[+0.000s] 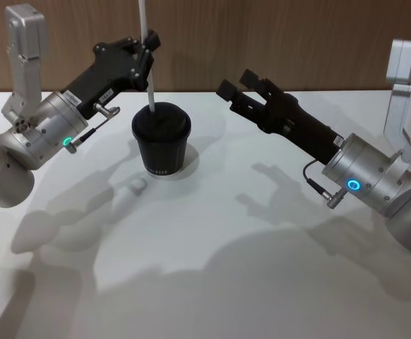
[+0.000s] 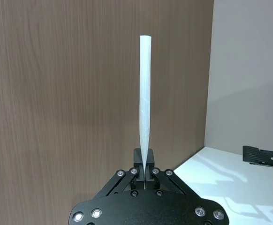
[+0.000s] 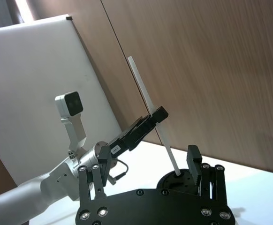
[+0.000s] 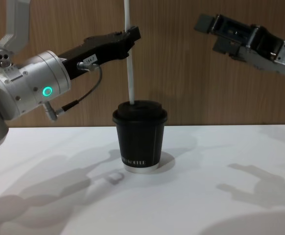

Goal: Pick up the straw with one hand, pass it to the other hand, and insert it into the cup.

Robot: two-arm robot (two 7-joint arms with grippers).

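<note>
The left gripper (image 1: 151,40) was clamped on the straw (image 1: 146,56), pinching it partway up its length above the cup (image 1: 161,139). In the left wrist view the two fingertips (image 2: 137,161) met tight around the straw's shaft, and the straw ran away from the camera to a cut end in front of the wood-panelled wall (image 2: 56,93). In the head view the straw's top was cut off by the picture's edge — the chest view cut it off too.

The straw was a thin, straight, white-translucent tube, standing nearly upright. Its lower end sat at the lid (image 4: 140,108) of the cup, at the lid's left side as seen from the chest; whether it passed through an opening or only touched the lid could not be made out.

The cup was a small black paper one with a black domed lid, tiny white lettering near its base and a white bottom rim, standing upright on the white desk (image 1: 212,268). Part of the left arm's shadow lay on the desk just beside the cup's base.

The right gripper (image 1: 242,83) hung in the air to the right of the cup, well apart from it, its fingers spread wide and holding nothing. In the right wrist view its own finger (image 3: 194,164) partly hid the cup's lid — the straw rose from there up to the left gripper.
</note>
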